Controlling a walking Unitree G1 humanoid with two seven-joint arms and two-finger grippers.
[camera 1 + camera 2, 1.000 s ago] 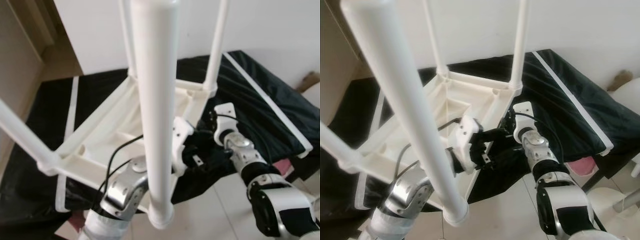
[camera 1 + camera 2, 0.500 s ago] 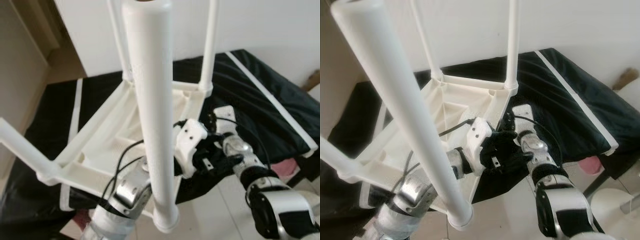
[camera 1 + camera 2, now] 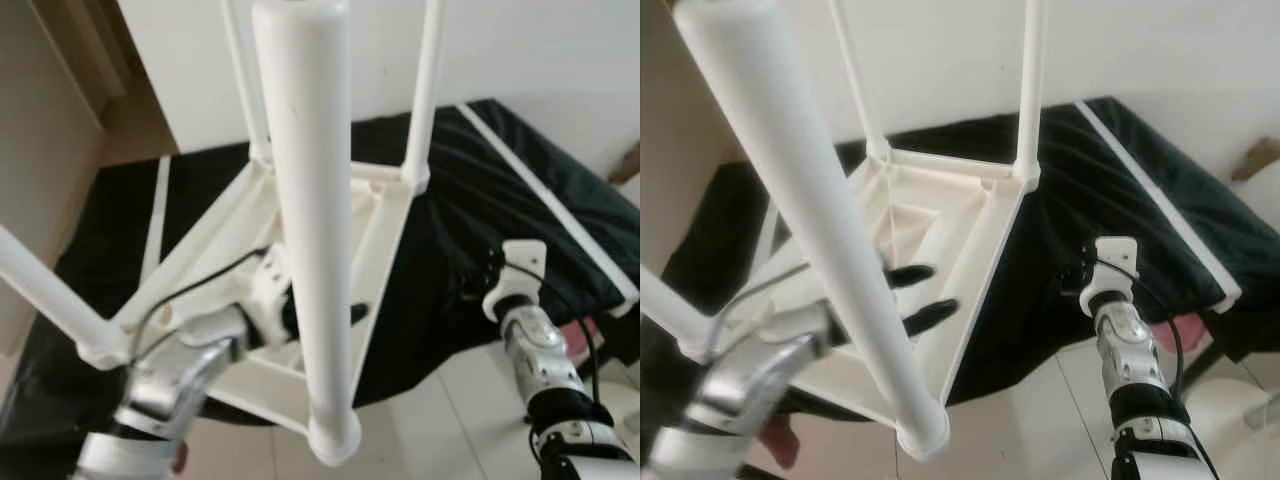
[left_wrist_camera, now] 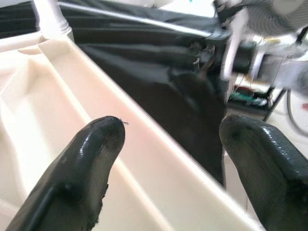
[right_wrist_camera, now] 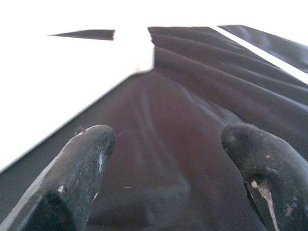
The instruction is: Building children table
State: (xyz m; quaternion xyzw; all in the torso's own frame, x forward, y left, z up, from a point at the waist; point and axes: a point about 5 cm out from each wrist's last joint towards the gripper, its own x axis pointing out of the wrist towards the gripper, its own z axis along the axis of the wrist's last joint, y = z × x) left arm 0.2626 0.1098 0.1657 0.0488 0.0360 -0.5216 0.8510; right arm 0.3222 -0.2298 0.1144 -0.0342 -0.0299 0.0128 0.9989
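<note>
White children's table [image 3: 960,215] lies upside down, legs up.

Table frame [image 3: 250,215]: white to cream plastic, plain, no pattern. Legs [image 3: 305,200]: white.
Cloth [image 3: 470,215] under frame: black, with white stripe [image 3: 545,200] along edge.
Left end effector [image 4: 168,144]: fingers [image 4: 91,159] glossy black.
Right end effector [image 5: 166,159]: fingers [image 5: 79,159] black, scuffed with pale marks.
Arms [image 3: 1130,350]: silver, with white wrist housing [image 3: 1110,265] and black cables.
Wall [image 3: 560,50]: white.
Floor [image 3: 450,420]: pale tile.
Pink object [image 3: 1185,325] below cloth edge.
</note>
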